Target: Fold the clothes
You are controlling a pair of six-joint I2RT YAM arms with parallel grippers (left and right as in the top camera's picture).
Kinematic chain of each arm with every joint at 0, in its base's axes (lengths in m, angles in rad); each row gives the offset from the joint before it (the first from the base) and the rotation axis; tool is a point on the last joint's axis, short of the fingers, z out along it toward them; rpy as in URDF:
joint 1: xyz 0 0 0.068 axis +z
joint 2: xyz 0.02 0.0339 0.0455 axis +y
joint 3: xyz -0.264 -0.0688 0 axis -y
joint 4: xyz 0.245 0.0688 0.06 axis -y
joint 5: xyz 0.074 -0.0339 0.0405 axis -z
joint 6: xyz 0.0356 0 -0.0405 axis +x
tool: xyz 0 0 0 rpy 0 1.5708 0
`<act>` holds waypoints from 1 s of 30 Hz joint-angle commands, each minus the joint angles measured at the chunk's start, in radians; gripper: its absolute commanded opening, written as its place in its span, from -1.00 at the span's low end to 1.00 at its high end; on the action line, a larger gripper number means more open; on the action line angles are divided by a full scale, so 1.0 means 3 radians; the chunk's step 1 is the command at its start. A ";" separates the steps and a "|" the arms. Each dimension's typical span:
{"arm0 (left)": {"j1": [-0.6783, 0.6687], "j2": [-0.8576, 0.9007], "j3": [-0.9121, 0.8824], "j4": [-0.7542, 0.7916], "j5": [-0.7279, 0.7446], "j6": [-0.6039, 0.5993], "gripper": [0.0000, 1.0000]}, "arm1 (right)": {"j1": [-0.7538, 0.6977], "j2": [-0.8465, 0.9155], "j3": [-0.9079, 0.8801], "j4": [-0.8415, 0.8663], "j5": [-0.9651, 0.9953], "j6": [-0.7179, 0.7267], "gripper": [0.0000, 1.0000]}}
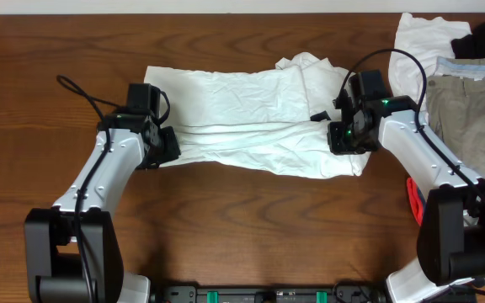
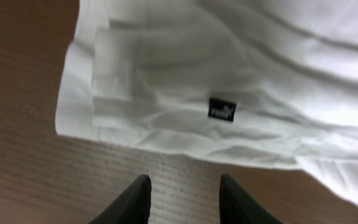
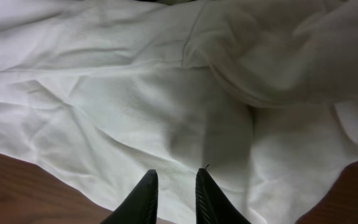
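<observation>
White garment [image 1: 242, 118]: wrinkled, spread across the middle of the bench [image 1: 242, 227], with a small dark label [image 2: 222, 109] near its left edge. Left gripper [image 2: 185, 182]: fingers apart, empty, over bare wood just beside that edge. Right gripper [image 3: 174, 175]: fingers narrowly apart, empty, above the garment's bunched right end. Khaki trousers [image 1: 470, 109]: far right.
</observation>
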 commanded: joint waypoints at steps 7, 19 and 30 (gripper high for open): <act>-0.0013 0.0032 -0.0023 0.0148 -0.0425 -0.0006 0.11 | 0.0024 -0.0010 -0.0014 0.0005 -0.0038 -0.0047 -0.62; 0.0037 0.0097 -0.0023 0.0267 -0.0518 -0.0008 0.37 | 0.0024 -0.0010 -0.0014 -0.0006 -0.0037 -0.0047 -0.64; 0.0056 0.0559 -0.0023 0.0384 -0.0440 -0.0003 0.25 | 0.0024 -0.0010 -0.0014 -0.0006 -0.0034 -0.0047 -0.66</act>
